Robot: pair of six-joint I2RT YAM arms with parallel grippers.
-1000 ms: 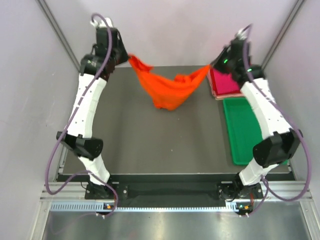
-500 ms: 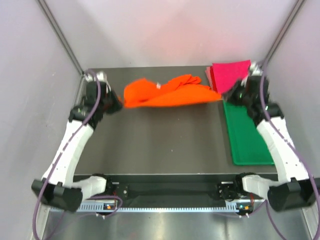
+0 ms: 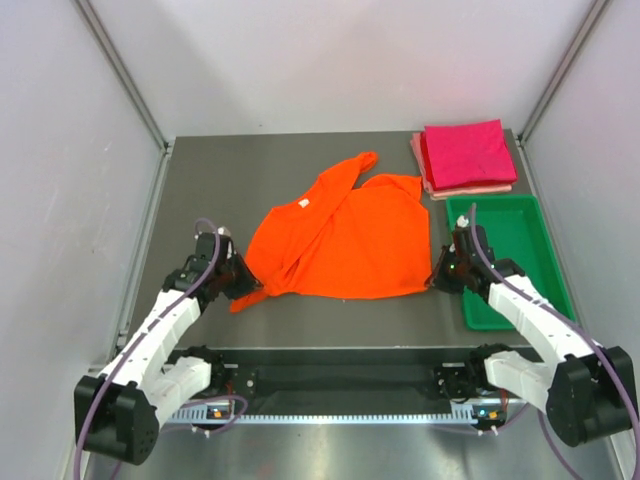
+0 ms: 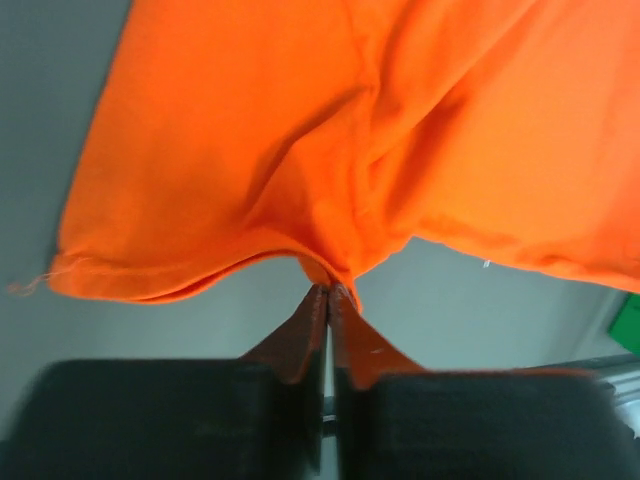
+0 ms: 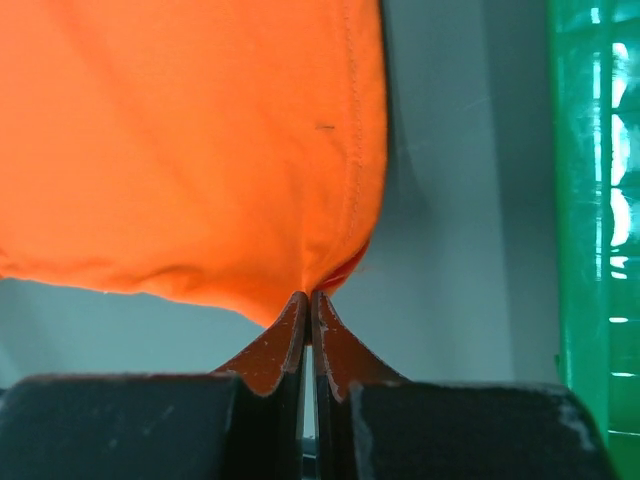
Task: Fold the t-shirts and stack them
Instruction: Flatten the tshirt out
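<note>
Top external view: shirt (image 3: 345,235), a second ago slung in the air, now lies spread on the bench (image 3: 250,180) between and beyond the jaws. Left jaws and right jaws each clench a near corner. Folding can likely begin.

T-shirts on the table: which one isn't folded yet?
The orange t-shirt, spread out mid-table. The magenta t-shirt lies folded square atop the pale pink t-shirt, far right.

pink t-shirt (image 3: 417,158) mostly hidden, green tray (image 5: 590,200) partly covered
</note>
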